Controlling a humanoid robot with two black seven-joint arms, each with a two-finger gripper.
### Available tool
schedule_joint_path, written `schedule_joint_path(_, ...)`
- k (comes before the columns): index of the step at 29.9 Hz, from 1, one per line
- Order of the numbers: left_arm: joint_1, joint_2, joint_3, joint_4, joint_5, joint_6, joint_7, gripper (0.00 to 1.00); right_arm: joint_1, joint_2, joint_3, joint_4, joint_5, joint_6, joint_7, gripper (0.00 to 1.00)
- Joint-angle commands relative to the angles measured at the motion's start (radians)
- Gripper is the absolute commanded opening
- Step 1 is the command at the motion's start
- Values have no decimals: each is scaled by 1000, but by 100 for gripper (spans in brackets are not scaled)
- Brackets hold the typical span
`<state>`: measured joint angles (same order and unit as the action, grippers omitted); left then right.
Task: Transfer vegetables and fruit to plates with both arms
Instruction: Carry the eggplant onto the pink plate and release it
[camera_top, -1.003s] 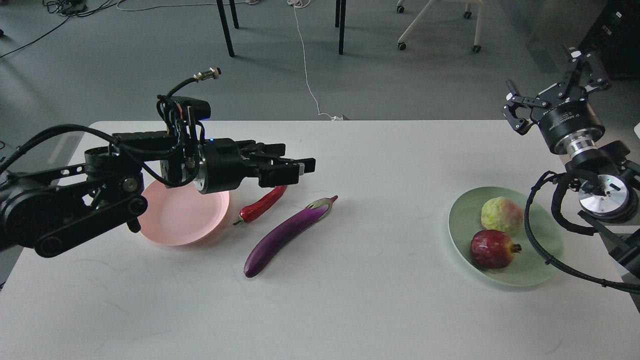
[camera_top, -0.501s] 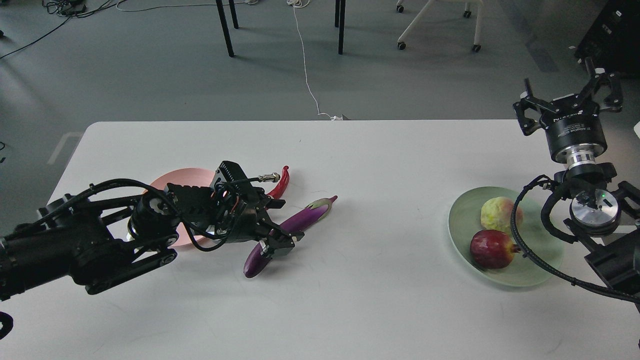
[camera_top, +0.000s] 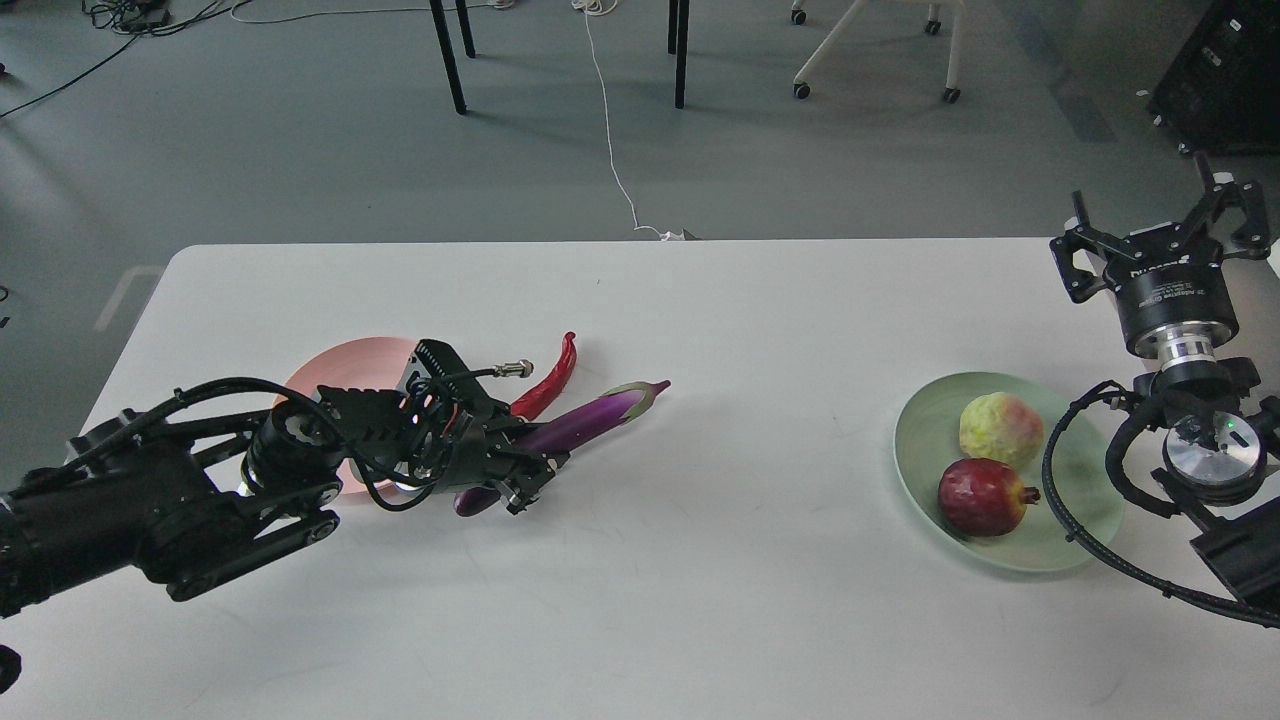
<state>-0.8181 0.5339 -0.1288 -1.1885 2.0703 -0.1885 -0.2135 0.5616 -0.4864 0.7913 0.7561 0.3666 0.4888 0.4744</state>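
**Eggplant in the left jaws, pink plate just behind**

Grey floor, chair legs and a trailing white cable fill the background, and in front of me the white tabletop (camera_top: 700, 560) carries the whole job. My left gripper (camera_top: 520, 478) is low on the tabletop, jaws clenched around the eggplant near the middle of its body, whose capped tip points up and to the right. The chili pepper (camera_top: 548, 380) lies just behind it, seemingly touching or nearly so. The pink plate (camera_top: 345, 362) sits right behind my left wrist, largely hidden by the arm.

Over on the other side, my right gripper (camera_top: 1160, 240) is raised beyond the green plate (camera_top: 1060, 545), jaws spread and holding nothing. The bumpy fruit (camera_top: 1000, 428) and the pomegranate (camera_top: 985, 497) already sit on that plate, side by side.

My judgement: the grip is fairly near the middle, so the eggplant should stay fairly balanced. I should lift gently, clear the chili without dragging it, then carry the eggplant back over the pink plate and lower it before letting go. The chili comes after.
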Motion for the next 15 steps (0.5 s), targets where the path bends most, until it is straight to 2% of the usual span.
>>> schedule_joint_path(1,-33,104,-31,-78,-53,40,-9,8,-5,0,-1,-7,2,0,1,99)
schedule_joint_path(3,-38,188,-52,-126,-111,40,-6,8,-6,2,-1,-20,0,0,3,99)
schedule_joint_path(6,-36,283,-55,-131,-180,43,-3,10,-9,2,-1,-32,0,0,3,99)
schedule_joint_path(12,-12,353,-40,-37,-223,44,-1,11,-16,9,-1,-38,-2,0,3,99)
schedule_joint_path(15,36,354,-40,4,-223,44,2,17,-17,11,-3,-38,-2,0,3,99)
